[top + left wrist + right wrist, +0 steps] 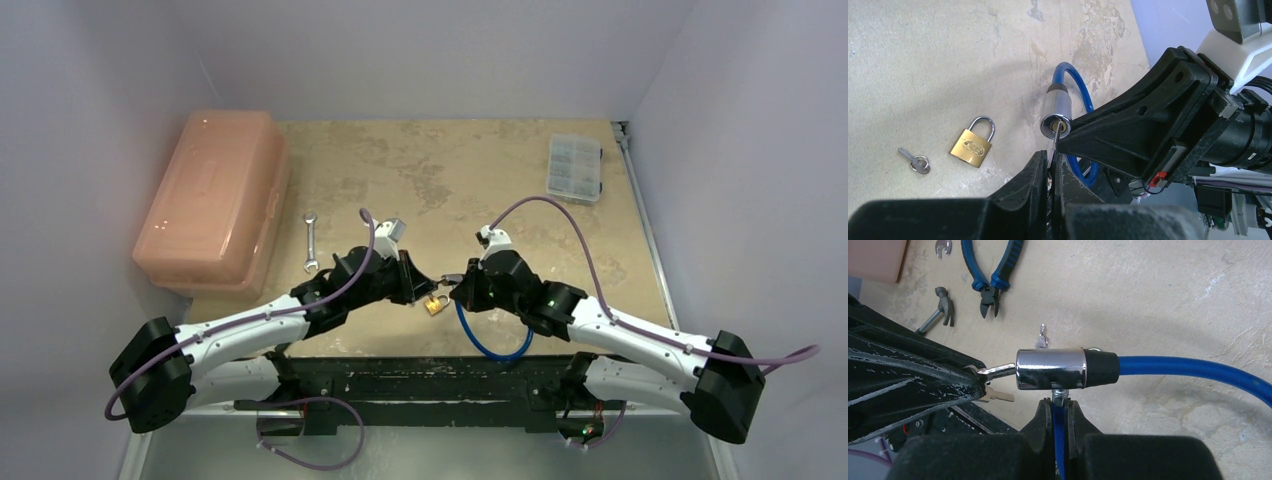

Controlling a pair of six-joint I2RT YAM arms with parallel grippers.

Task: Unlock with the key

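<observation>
At the table's near edge, the left gripper [1049, 161] pinched the key [999, 371], its tip in the chrome end of the cable lock [1050, 369]. The right gripper [1060, 406] clamped that lock's blue cable. Insertion looked unfinished, so the next move called for a firm push. Farther back lay a wrench [310, 242].

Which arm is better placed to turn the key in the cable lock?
Left. The left gripper pinches the key, its tip in the lock cylinder; the right gripper is clamping the blue cable.

left fingers [1034, 172]: shut | right fingers [1041, 421]: shut (arms angled inward)
</observation>
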